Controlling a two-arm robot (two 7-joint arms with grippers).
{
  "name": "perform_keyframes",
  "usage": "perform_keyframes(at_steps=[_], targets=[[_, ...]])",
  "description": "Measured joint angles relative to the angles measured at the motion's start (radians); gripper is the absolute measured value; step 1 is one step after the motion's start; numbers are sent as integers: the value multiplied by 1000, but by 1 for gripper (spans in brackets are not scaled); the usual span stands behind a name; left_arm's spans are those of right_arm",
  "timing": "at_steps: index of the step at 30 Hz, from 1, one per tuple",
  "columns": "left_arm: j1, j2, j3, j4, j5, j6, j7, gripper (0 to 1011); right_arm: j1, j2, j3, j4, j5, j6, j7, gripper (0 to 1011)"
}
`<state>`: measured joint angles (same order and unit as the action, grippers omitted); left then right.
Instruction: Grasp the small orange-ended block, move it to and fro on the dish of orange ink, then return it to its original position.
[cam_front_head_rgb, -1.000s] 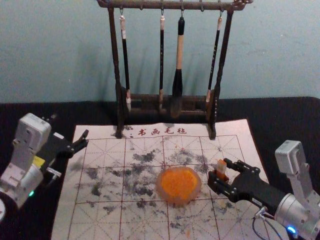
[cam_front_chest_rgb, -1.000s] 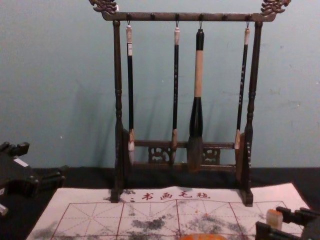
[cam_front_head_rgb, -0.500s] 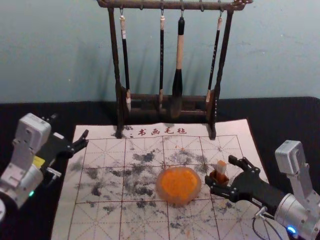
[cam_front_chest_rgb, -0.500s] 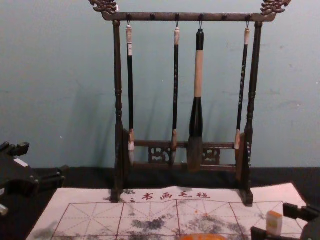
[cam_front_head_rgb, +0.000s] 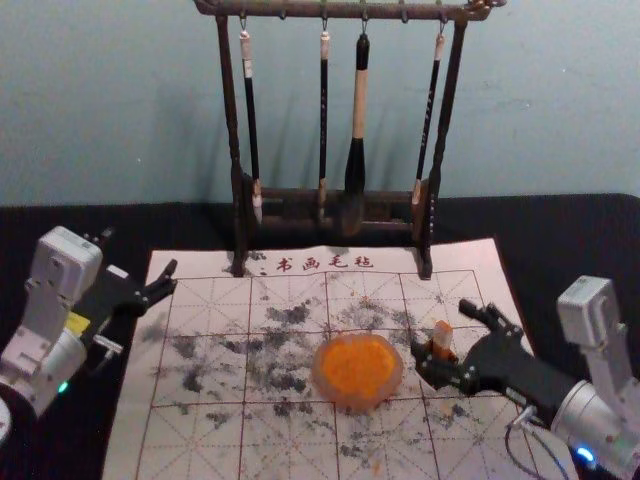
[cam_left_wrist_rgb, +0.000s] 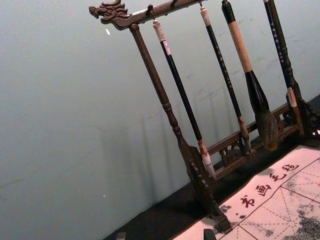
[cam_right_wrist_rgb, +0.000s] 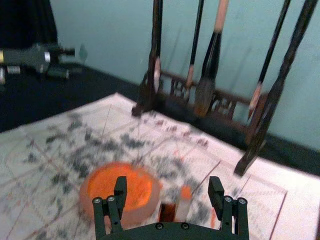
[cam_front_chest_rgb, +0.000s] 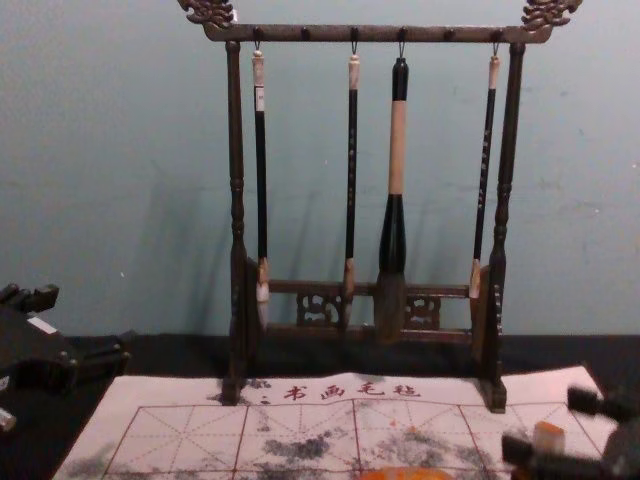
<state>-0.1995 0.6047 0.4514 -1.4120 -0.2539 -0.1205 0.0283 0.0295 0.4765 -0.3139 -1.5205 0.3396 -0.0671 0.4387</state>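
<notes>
One small orange-ended block (cam_right_wrist_rgb: 184, 204) is standing roughly upright on the printed mat (cam_front_head_rgb: 200, 440), orange end up, to the robot's right of the dish of orange ink (cam_front_head_rgb: 358, 368) and near it. A small brown piece (cam_right_wrist_rgb: 167, 212) is sitting just beside the block; whether they are touching, I cannot tell.

The right gripper (cam_front_head_rgb: 440, 328) is reaching in from the robot's right, its two fingers spread well apart. In the right wrist view the block is showing between the two open fingers, short of their tips, its long axis pointing up rather than along the reach. The fingers do not appear to be clamping it. The left gripper (cam_front_head_rgb: 140, 252), much farther off, is idling open beyond the mat's left edge.

Compared with one second earlier, the right fingers are standing wider; compared with half a second earlier, the gripper is sitting higher in the chest view, while the block is keeping its place. That is suggesting a release, so the next move is probably calling for a straight lift clear, without a finger tipping the block.
</notes>
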Motion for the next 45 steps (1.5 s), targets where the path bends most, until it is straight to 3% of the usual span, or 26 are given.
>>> perform_keyframes(at_steps=[3, 8, 17, 21, 26, 32, 40, 45], targets=[[0, 0, 0, 0, 0, 0, 0, 1001, -10, -4, 18, -24, 1, -21, -12, 1002], [0, 0, 0, 0, 0, 0, 0, 1001, -41, -21, 77, -85, -11, -88, -72, 1002], [0, 0, 0, 0, 0, 0, 0, 1001, -100, -58, 147, -114, -153, -156, -235, 1002], [0, 0, 0, 0, 0, 0, 0, 1001, -127, -73, 161, -91, -243, -163, -308, 1002], [0, 0, 0, 0, 0, 0, 0, 1001, -144, -91, 163, -63, -299, -151, -347, 1002], [0, 0, 0, 0, 0, 0, 0, 1001, -149, -120, 166, -29, -323, -110, -357, 1002], [0, 0, 0, 0, 0, 0, 0, 1001, -140, -162, 190, 7, -310, -51, -354, 1002], [0, 0, 0, 0, 0, 0, 0, 1001, -140, -161, 190, 8, -308, -50, -354, 1002]])
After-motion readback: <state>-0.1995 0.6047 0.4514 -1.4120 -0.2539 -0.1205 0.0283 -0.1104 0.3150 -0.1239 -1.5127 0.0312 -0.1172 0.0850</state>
